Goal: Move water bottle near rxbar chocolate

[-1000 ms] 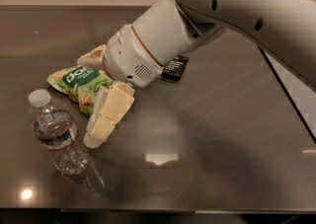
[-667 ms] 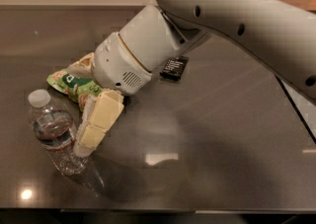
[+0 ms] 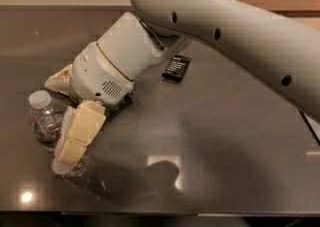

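Jaws: they stand wide open. We see one gripper, cream and blocky with a padded look, low at the near left. It lies across the right side of the water bottle and seems to touch it, though it isn't pinching it.

We count one bottle: clear ribbed plastic, white round cap at the upper left, a label with red showing through. It stands at the near left edge of the table.

We count one rxbar chocolate: flat, black, rectangular, white text lines. It lies farther back, right of centre, well apart from the bottle.

We count one snack bag, crinkled, mostly hidden behind the wrist; only green scraps show.

The arm is smooth white plastic, rounded, coming in from the right. The tabletop is dark grey, glossy, with light reflections.
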You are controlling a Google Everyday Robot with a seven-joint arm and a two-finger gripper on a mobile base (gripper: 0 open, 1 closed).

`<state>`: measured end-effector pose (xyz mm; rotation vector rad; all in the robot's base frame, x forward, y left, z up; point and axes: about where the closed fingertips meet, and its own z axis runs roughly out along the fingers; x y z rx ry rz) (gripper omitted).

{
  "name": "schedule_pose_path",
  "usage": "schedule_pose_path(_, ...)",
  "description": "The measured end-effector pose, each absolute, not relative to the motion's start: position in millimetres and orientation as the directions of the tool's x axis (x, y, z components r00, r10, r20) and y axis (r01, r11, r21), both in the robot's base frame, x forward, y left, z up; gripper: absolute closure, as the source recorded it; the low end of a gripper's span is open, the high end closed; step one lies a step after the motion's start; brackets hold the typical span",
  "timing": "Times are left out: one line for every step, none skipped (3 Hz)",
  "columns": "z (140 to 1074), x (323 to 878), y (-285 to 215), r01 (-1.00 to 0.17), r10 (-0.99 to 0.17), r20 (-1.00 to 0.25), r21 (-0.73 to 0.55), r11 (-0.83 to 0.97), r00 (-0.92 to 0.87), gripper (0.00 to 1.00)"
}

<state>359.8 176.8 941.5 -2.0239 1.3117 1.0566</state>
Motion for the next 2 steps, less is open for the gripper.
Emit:
schedule_pose_path(944.2, 357.0, 186.4, -0.907, -0.508, -0.829, 0.003, -0.421, 0.233, 0.17)
schedule_pose_path(945.7, 358.5, 188.1, -0.908, -0.501, -0.837, 0.008, -0.418, 0.223, 0.41)
